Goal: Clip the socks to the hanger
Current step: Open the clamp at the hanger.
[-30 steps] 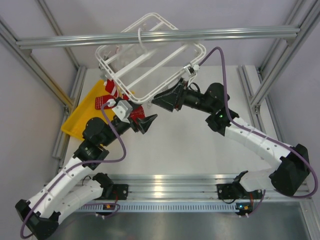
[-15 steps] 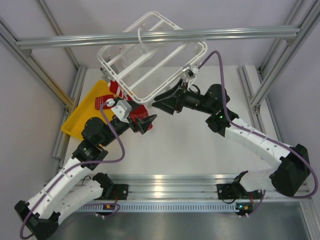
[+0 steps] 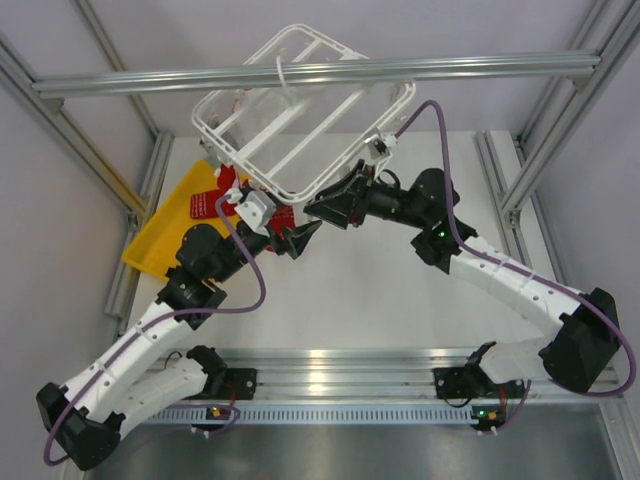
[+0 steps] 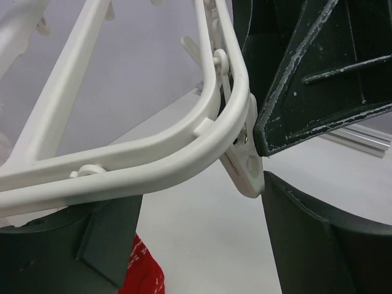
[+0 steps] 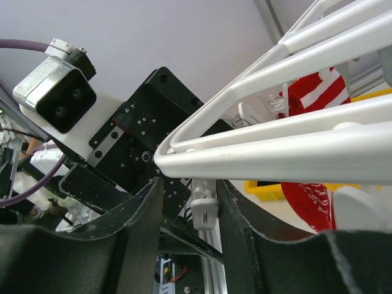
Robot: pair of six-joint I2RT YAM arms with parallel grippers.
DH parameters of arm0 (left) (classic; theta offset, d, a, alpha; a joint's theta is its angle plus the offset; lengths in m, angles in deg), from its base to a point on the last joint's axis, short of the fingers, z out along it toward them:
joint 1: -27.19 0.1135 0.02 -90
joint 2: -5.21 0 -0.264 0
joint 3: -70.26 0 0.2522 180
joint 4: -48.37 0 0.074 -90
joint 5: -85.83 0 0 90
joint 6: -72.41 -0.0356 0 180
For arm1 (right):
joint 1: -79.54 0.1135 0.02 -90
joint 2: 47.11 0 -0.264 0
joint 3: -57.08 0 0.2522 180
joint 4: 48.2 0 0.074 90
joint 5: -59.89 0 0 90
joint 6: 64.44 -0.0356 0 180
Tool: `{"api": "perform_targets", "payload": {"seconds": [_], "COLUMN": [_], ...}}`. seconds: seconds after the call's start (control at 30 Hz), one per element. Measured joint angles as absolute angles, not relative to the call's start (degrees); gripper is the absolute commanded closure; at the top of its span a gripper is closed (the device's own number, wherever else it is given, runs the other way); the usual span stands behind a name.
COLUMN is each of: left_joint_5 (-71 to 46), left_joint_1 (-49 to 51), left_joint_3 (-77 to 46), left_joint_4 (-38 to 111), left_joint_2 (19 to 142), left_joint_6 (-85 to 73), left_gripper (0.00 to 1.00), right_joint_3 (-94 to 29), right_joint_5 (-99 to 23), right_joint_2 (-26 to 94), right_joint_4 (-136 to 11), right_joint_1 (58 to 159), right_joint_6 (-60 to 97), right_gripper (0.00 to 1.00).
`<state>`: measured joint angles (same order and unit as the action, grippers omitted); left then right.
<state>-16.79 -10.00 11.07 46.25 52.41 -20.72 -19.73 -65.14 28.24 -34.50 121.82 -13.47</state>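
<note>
The white hanger (image 3: 300, 120) hangs tilted from the top beam, its lower corner between my two grippers. My left gripper (image 3: 298, 236) is open just below that corner (image 4: 202, 141), where a small white clip (image 4: 248, 166) dangles. A red sock (image 4: 144, 275) shows low behind its left finger; whether it is held is unclear. My right gripper (image 3: 314, 208) is closing with its fingers either side of a hanging clip (image 5: 205, 211), the right finger touching it. More red socks (image 3: 226, 188) hang or lie beyond the frame, one striped (image 5: 312, 92).
A yellow tray (image 3: 160, 225) lies at the table's left. A grey aluminium beam (image 3: 300, 75) crosses above the hanger, with uprights at both sides. The left arm's wrist camera (image 5: 55, 98) sits close to my right gripper.
My left arm has moved only slightly, keeping its gripper under the hanger's lower corner. The hanger has swung slightly. My right gripper has stayed near the same clip.
</note>
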Motion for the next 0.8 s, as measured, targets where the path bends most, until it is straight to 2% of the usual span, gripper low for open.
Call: {"api": "perform_targets", "payload": {"seconds": [0.1, 0.2, 0.43, 0.57, 0.8], "left_joint_5": [-16.84, -17.16, -18.32, -18.45, -18.23], "left_joint_1": [-10.0, -10.02, -10.02, -10.0, -10.07], "left_joint_3": [10.92, 10.83, 10.61, 10.61, 10.59], "left_joint_4": [47.3, 48.08, 48.76, 47.95, 46.73], "left_joint_2": [53.04, 53.35, 53.37, 52.89, 50.81], "left_joint_6": [-20.7, -20.66, -20.07, -19.87, -20.53], "left_gripper": [0.18, 0.18, 0.2, 0.21, 0.3], "right_joint_3": [-19.73, -19.73, -19.73, -19.73, -19.73], "right_joint_5": [-65.12, -65.05, -62.45, -59.81, -54.69], "right_joint_2": [28.24, 28.24, 28.24, 28.24, 28.16], "right_joint_4": [-34.54, -34.54, -35.24, -36.92, -39.44], "right_joint_1": [121.93, 122.24, 122.79, 122.94, 124.29], "right_joint_6": [-13.71, -13.97, -13.99, -13.97, -13.56], "right_gripper": [0.62, 0.69, 0.98, 1.0, 1.0]}}
